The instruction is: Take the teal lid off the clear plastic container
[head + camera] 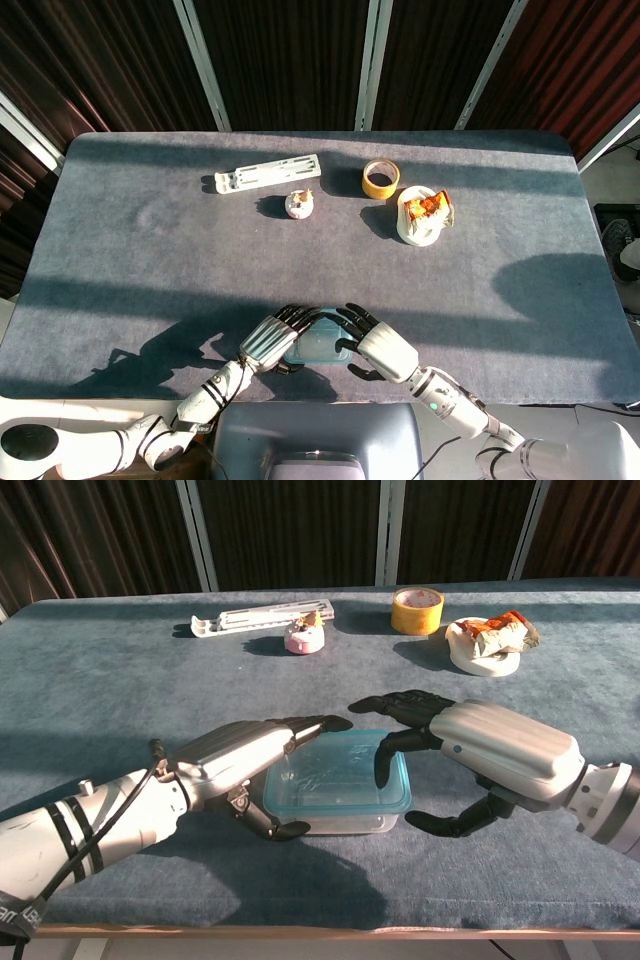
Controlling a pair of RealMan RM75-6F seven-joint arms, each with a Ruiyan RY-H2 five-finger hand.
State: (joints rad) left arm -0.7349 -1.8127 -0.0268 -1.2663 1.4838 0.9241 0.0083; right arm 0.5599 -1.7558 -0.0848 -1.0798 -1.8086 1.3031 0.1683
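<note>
The clear plastic container (345, 823) with its teal lid (335, 777) sits at the table's near edge, and the lid (320, 347) is seated flat on it. My left hand (238, 759) (267, 340) clasps the container's left end, fingers stretched along the lid's far-left rim and thumb against the front-left wall. My right hand (495, 747) (381, 348) hovers at the right end. Its fingertips (383, 773) hover over the lid's right part, while its thumb stays spread beside the container without contact.
At the back lie a white slotted strip (262, 618) (267, 173), a small pink-and-white object (305, 638) (299, 204), a yellow tape roll (417, 610) (380, 179) and a white bowl of food (487, 650) (420, 228). The table's front edge (330, 912) runs just below both hands.
</note>
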